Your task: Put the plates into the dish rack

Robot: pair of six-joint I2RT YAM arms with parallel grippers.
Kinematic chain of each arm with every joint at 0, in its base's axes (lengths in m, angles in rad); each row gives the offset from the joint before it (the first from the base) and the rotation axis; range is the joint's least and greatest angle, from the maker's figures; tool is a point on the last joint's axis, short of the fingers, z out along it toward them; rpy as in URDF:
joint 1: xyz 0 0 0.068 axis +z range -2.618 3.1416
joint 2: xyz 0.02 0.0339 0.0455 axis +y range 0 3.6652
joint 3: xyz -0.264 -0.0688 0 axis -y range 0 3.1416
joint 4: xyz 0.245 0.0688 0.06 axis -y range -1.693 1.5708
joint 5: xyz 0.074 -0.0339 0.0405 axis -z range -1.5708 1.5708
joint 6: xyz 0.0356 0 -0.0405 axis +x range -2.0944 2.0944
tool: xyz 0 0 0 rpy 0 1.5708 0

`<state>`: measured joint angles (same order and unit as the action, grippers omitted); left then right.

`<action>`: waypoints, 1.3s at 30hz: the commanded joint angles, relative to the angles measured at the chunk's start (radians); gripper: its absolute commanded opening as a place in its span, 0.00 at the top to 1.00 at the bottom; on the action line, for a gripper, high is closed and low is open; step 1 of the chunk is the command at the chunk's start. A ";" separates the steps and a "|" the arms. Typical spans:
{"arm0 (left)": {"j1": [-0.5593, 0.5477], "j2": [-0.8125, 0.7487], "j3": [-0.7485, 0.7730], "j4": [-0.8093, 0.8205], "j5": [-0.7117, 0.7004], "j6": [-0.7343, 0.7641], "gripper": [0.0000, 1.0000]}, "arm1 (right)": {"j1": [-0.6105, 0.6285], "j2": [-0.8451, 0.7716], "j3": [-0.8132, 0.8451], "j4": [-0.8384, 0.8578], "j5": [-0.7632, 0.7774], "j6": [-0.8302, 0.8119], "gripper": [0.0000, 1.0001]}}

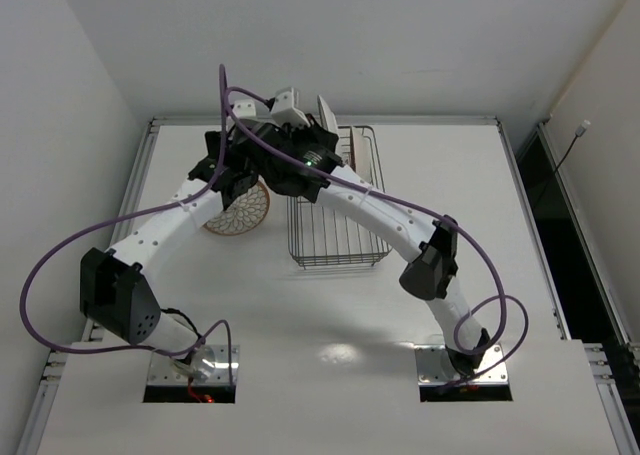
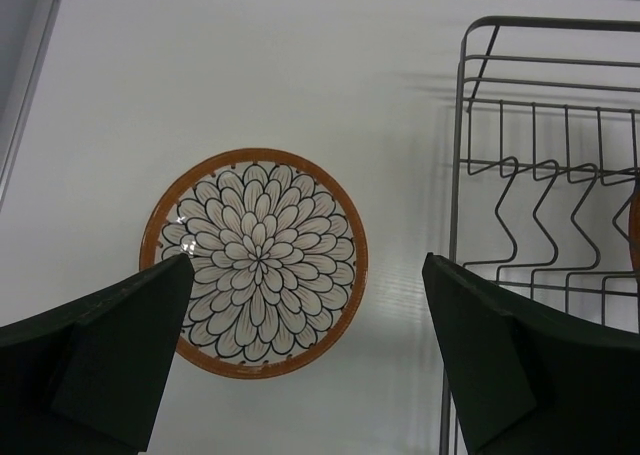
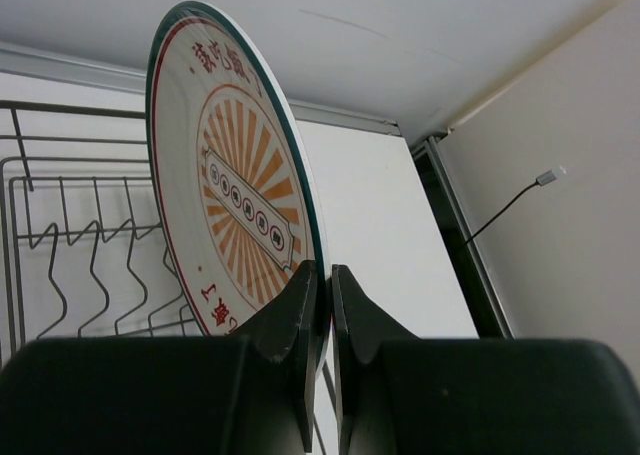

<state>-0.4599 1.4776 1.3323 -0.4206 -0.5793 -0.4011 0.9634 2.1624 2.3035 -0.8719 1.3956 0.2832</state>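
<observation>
- Pinching the sunburst plate [image 3: 230, 175] upright above the dish rack's [image 3: 60, 237] far end in the clenched right gripper [image 3: 322, 275].
- Aligning its edge between two prongs [image 3: 95, 265], then lowering straight.
- Hovering the released, empty left gripper [image 2: 307, 265] above the petal plate [image 2: 260, 215] on the table [image 2: 300, 75].

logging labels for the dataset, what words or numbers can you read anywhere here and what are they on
Sunburst plate held in the right gripper, upper rim: red Chinese-style characters, too tilted and blurred to read.
Same plate, centre banner: a row of small circled characters, too small to read.
Same plate, lower rim: red marks, unreadable.
Petal plate and dish rack: no text visible.
</observation>
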 commanded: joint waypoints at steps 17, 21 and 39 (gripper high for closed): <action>-0.025 -0.023 0.062 0.022 -0.192 -0.047 0.00 | -0.103 -0.024 -0.176 -0.317 0.028 0.324 1.00; -0.025 -0.023 0.073 -0.017 -0.278 -0.068 0.00 | -0.123 -0.024 -0.194 -0.350 0.008 0.379 1.00; -0.025 -0.151 -0.015 0.009 -0.465 -0.173 0.00 | -0.160 0.070 -0.107 -0.319 -0.047 0.356 1.00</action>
<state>-0.4736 1.3636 1.3342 -0.4618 -0.9985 -0.5453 0.8200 2.2082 2.1372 -1.1645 1.2781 0.6697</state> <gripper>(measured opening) 1.000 0.042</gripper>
